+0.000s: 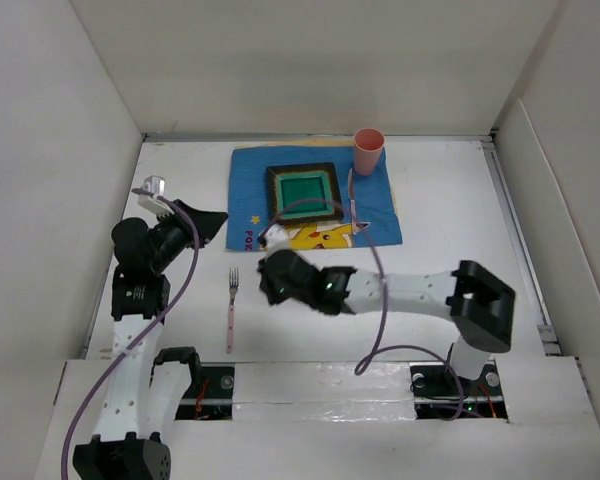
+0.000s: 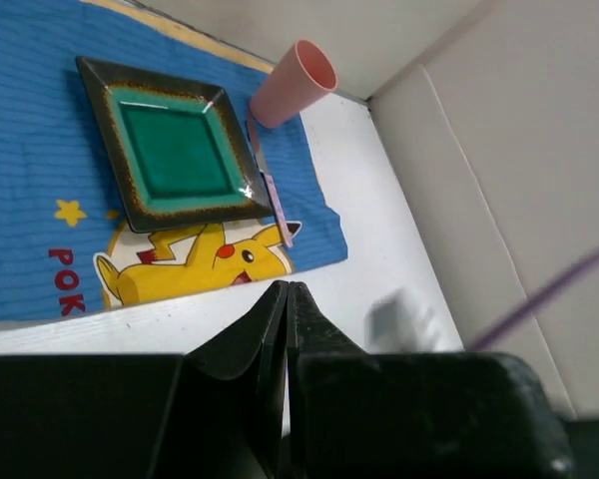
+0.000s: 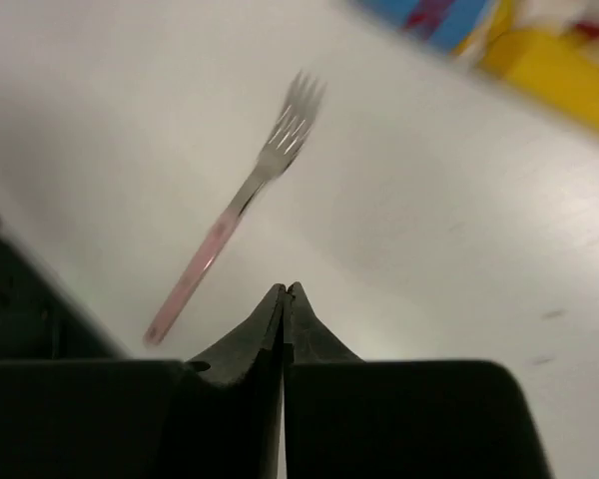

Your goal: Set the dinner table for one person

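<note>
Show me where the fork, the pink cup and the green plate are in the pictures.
fork (image 3: pixel 205 254), right wrist view, on the pink handle.
pink cup (image 1: pixel 366 160), top external view, on its side wall.
green plate (image 2: pixel 170 140), left wrist view, on its bare green centre.

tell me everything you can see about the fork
The fork has a silver, metal-looking head with tines and a slim pale pink handle, plastic by its look. It lies flat on the white dinner table, tines toward the far wall, just in front of the near left corner of the blue mat and clear of it. Nothing touches it; the right gripper is shut and empty beside it.
</note>
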`<state>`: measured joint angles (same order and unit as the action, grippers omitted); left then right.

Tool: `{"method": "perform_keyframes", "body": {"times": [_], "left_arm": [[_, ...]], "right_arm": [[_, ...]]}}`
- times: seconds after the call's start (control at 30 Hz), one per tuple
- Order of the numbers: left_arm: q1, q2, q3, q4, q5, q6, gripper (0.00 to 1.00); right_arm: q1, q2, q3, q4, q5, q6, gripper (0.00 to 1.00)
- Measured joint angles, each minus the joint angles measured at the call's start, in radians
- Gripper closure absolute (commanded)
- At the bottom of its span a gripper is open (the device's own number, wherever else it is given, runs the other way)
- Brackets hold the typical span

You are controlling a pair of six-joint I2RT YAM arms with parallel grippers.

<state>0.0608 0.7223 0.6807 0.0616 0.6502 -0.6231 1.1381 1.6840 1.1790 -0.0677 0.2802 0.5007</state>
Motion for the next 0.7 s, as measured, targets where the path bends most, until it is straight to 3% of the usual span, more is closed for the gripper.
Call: {"method": "perform_keyframes", "body": {"times": [0.03,0.07,0.2,0.43,0.53,0.6,0.63,0.67,0.7], "left_arm": [[0.000,-0.011,0.003,-0.004,-0.014,-0.002,1.00],[0.000,-0.021,0.009,-0.011,-0.032,-0.005,0.91],[0.000,-0.051,0.087,-0.062,-0.092,-0.021,0.79],[0.000,-0.115,0.333,-0.164,-0.219,-0.013,0.69],[0.000,-0.153,0.392,-0.188,-0.252,-0.012,0.67],[0.000,-0.165,0.414,-0.197,-0.266,-0.011,0.67],[0.000,-0.168,0.418,-0.201,-0.270,-0.009,0.66],[0.000,-0.170,0.420,-0.205,-0.275,-0.007,0.66],[0.000,-0.170,0.420,-0.215,-0.280,-0.005,0.66]], "right_arm": [[0.070,0.048,0.019,-0.010,0.011,0.017,0.89],[0.118,0.093,0.042,-0.020,0.023,0.032,0.78],[0.259,0.292,0.226,-0.120,0.100,0.087,0.58],[0.308,0.473,0.416,-0.214,0.175,0.177,0.51],[0.293,0.531,0.461,-0.259,0.204,0.203,0.51],[0.281,0.557,0.503,-0.270,0.225,0.219,0.57],[0.277,0.563,0.514,-0.276,0.230,0.224,0.66],[0.274,0.568,0.520,-0.285,0.237,0.233,0.84],[0.269,0.570,0.523,-0.290,0.245,0.244,0.91]]}}
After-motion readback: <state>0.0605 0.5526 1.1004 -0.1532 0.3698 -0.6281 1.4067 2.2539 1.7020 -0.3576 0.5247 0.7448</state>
